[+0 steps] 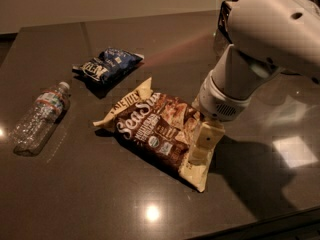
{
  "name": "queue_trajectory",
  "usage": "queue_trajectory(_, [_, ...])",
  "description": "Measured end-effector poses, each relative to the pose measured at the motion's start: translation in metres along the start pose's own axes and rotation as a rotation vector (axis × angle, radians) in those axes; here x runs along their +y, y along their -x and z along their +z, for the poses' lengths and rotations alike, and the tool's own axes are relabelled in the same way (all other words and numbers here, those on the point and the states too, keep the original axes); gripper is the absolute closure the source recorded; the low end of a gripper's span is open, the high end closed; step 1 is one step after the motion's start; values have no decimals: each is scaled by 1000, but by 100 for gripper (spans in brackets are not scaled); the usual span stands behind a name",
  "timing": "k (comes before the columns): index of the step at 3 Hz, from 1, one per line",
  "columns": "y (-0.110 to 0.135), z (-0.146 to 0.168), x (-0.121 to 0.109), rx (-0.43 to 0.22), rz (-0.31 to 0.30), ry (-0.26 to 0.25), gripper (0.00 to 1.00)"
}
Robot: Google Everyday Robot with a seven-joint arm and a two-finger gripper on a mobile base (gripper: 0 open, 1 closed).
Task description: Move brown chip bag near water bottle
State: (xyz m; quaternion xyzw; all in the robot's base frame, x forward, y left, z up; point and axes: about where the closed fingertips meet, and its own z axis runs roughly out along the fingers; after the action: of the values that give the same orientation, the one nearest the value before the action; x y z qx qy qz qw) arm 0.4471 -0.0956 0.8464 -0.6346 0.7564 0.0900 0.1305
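The brown chip bag (159, 128) lies flat in the middle of the dark table, with white "Sea Salt" lettering and cream edges. The water bottle (40, 116) lies on its side at the left, white cap pointing up-right, well apart from the bag. My gripper (202, 145) hangs from the white arm and sits right over the bag's right end, its cream fingers (206, 139) down at the bag's edge.
A dark blue snack bag (107, 65) lies behind the chip bag, toward the back left. The arm's white body (270, 29) fills the upper right. A dark wire basket (222, 14) is mostly hidden behind it. The table's front edge (250, 224) runs along the bottom right.
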Motion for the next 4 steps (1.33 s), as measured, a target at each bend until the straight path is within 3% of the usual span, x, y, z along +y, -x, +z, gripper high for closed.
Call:
queue_trajectory(1, [15,5,1,4,-7,-15,41])
queue_trajectory(3, [59,-1,13,-42,-79,-9,88])
queue_trajectory(4, [85,-6,18,-64,-128,6,100])
